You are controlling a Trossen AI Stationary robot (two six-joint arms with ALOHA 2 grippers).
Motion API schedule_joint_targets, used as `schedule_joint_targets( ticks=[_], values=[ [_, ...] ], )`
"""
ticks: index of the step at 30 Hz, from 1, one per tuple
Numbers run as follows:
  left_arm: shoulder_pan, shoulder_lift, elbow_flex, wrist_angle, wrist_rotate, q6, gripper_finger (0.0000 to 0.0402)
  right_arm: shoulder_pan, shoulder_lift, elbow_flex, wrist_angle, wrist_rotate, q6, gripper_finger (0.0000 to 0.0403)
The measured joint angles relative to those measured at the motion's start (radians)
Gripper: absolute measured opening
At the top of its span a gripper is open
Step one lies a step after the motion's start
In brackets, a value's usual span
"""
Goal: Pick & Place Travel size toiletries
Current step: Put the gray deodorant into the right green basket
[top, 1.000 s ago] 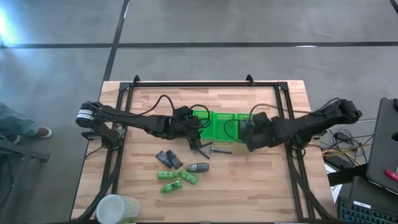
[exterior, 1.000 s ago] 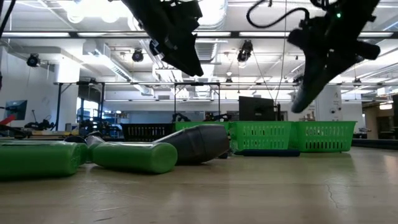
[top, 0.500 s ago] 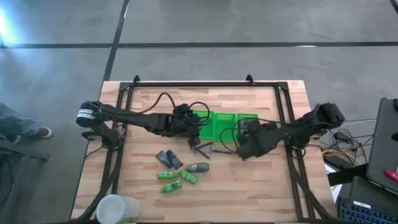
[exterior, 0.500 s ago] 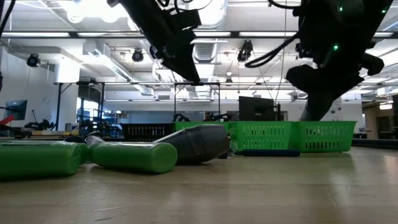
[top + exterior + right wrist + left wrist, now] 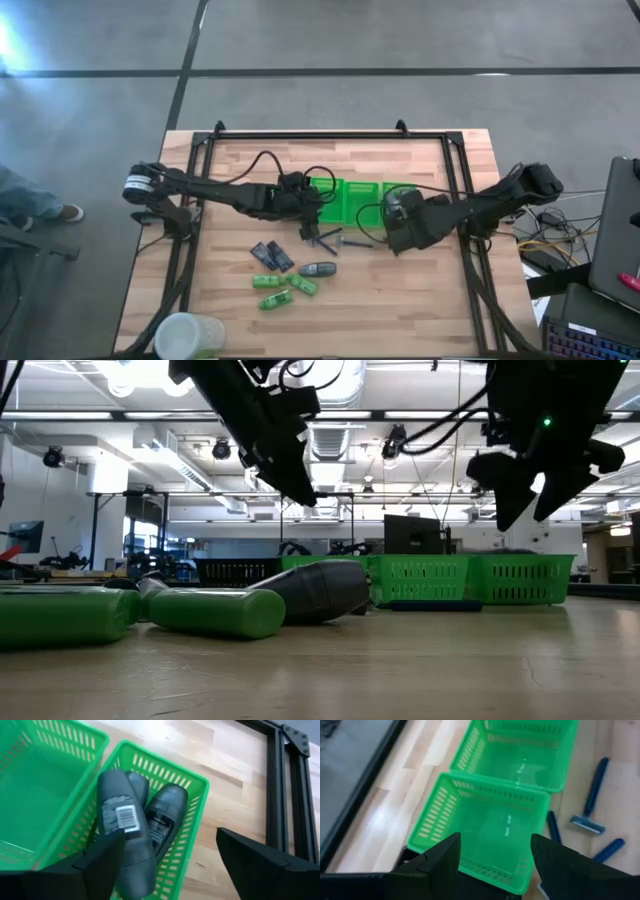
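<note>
On the near half of the table lie green tubes (image 5: 283, 288), a grey bottle (image 5: 318, 269), dark packets (image 5: 271, 256) and blue razors (image 5: 335, 239). In the low view the bottle (image 5: 315, 592) rests on its side behind a tube (image 5: 215, 612). My left gripper (image 5: 492, 865) hovers open and empty over the left green tray (image 5: 485, 827), with razors (image 5: 592, 795) beside that tray. My right gripper (image 5: 170, 865) hangs open and empty above the right green tray (image 5: 192, 780). Three grey bottles (image 5: 122, 820) lie in it. Both grippers stand well above the table in the low view (image 5: 295, 485) (image 5: 532, 500).
A black frame (image 5: 455, 160) runs round the table's edges. A pale green cup (image 5: 190, 337) stands at the near left corner. Bare wood (image 5: 400, 290) spreads right of the loose items. A laptop and cables (image 5: 615, 240) sit beyond the right edge.
My right gripper came down a little over the right tray and opened wider. The loose items on the table have stayed where they were.
</note>
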Motion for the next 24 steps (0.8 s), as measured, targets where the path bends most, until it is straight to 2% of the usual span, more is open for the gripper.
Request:
schedule_joint_targets(
  ticks=[2,8,12,15,19,24],
  values=[
    [0.003,-0.001,0.000,-0.017,0.069,-0.007,0.0245,0.000,-0.039,0.000,-0.001,0.001,-0.004,0.0323],
    [0.001,-0.013,0.000,-0.087,0.379,-0.015,0.0245,0.000,-0.187,-0.001,0.001,-0.004,-0.060,0.0338],
    [-0.010,-0.008,0.000,-0.103,0.509,-0.002,0.0245,-0.001,-0.276,-0.002,-0.001,-0.007,-0.100,0.0329],
    [-0.043,0.009,0.000,-0.091,0.522,0.037,0.0245,-0.001,-0.315,-0.005,0.000,-0.007,-0.130,0.0321],
    [-0.109,0.047,0.000,-0.015,0.453,0.063,0.0245,-0.001,-0.334,-0.014,0.000,-0.007,-0.142,0.0312],
    [-0.180,0.106,0.000,0.070,0.402,-0.058,0.0246,-0.001,-0.334,-0.023,0.000,-0.016,-0.183,0.0305]
  ],
)
